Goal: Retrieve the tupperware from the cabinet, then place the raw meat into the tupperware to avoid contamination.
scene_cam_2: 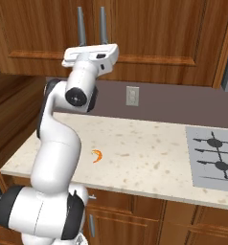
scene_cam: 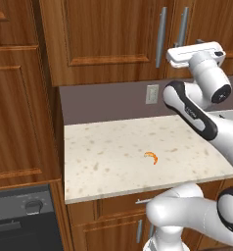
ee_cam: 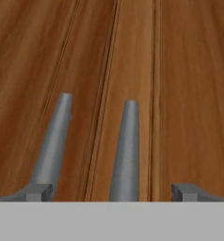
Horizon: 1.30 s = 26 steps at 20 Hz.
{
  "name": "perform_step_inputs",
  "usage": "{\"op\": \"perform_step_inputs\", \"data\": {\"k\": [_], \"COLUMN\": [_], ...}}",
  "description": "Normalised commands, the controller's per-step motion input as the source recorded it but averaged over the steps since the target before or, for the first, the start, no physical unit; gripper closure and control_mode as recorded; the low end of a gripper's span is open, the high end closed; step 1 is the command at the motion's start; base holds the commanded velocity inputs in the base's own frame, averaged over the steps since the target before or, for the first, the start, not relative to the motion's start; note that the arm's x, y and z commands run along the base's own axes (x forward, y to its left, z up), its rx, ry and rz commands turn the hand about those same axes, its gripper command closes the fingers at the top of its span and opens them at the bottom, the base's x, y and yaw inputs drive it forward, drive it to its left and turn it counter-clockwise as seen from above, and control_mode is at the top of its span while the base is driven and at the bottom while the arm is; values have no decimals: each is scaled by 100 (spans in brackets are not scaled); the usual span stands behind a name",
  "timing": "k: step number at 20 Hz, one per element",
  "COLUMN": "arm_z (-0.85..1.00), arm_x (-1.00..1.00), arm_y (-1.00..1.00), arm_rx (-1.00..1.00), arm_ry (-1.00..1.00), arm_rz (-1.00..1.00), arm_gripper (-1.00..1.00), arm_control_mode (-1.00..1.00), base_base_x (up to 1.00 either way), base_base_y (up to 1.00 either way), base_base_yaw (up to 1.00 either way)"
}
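Wide-open gripper (ee_cam: 114,192) faces the shut brown cabinet (ee_cam: 180,84), apparently near its silver handles (ee_cam: 125,150).

I see the cabinet (scene_cam: 104,39) in brown wood, its grain running in fine streaks, with a soft satin sheen on the raised panels. Its handles (ee_cam: 125,150) look like brushed grey metal, matt and smooth. The counter (scene_cam: 113,147) reads as pale speckled stone, smooth and matt. The wall (scene_cam_2: 183,103) behind it is flat, dull grey-brown. The meat (scene_cam: 151,157) looks orange and slightly glossy. My arm (scene_cam_2: 56,139) is glossy white plastic with dark joints.
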Motion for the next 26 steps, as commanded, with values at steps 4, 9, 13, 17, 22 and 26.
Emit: {"op": "perform_step_inputs", "data": {"k": [4,9,13,17,22,26], "arm_z": [-7,-6,-5,-4,-3,-6], "arm_x": [27,28,26,25,25,23], "arm_y": [0,-2,-11,-14,-13,-4], "arm_rx": [-1,-1,0,0,0,0], "arm_ry": [0,0,0,0,0,0], "arm_rz": [0,0,0,0,0,0], "arm_gripper": [-100,-100,-100,-100,-100,-100], "arm_control_mode": [-100,-100,-100,-100,-100,-100], "base_base_x": [0,0,0,0,0,0], "base_base_y": [0,0,0,0,0,0], "base_base_yaw": [0,0,0,0,0,0]}}
